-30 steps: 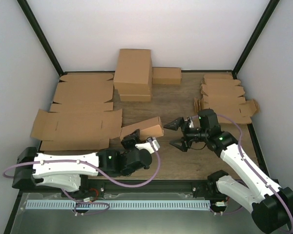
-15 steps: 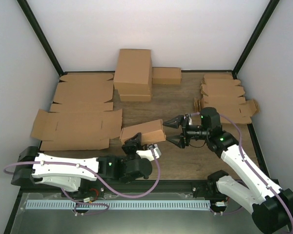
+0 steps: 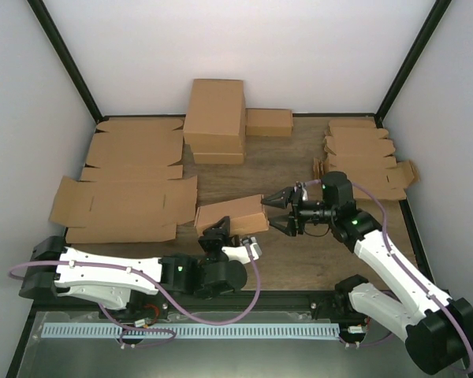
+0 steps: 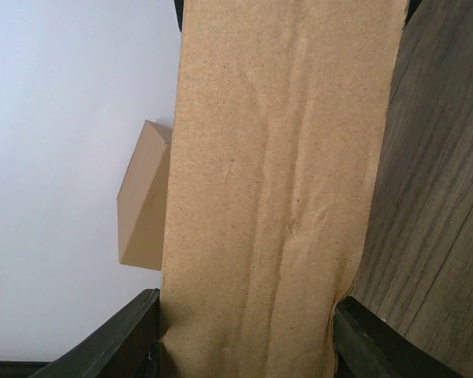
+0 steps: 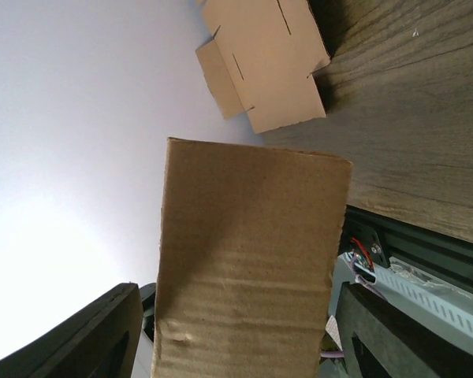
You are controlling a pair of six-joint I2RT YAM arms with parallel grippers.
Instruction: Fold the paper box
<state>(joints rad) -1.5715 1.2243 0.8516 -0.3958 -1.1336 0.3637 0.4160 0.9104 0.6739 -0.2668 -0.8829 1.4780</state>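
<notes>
Paper box (image 3: 229, 211) sits inside left end effector (image 3: 231, 235) (apparently gripped).

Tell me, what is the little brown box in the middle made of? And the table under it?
The paper box looks like plain brown cardboard: matte, with faint ridges and soft creases across its face in the wrist views. The table looks like dark wood with long grain lines. Whether it is real wood or a printed wood-look top, the pictures cannot tell.
</notes>
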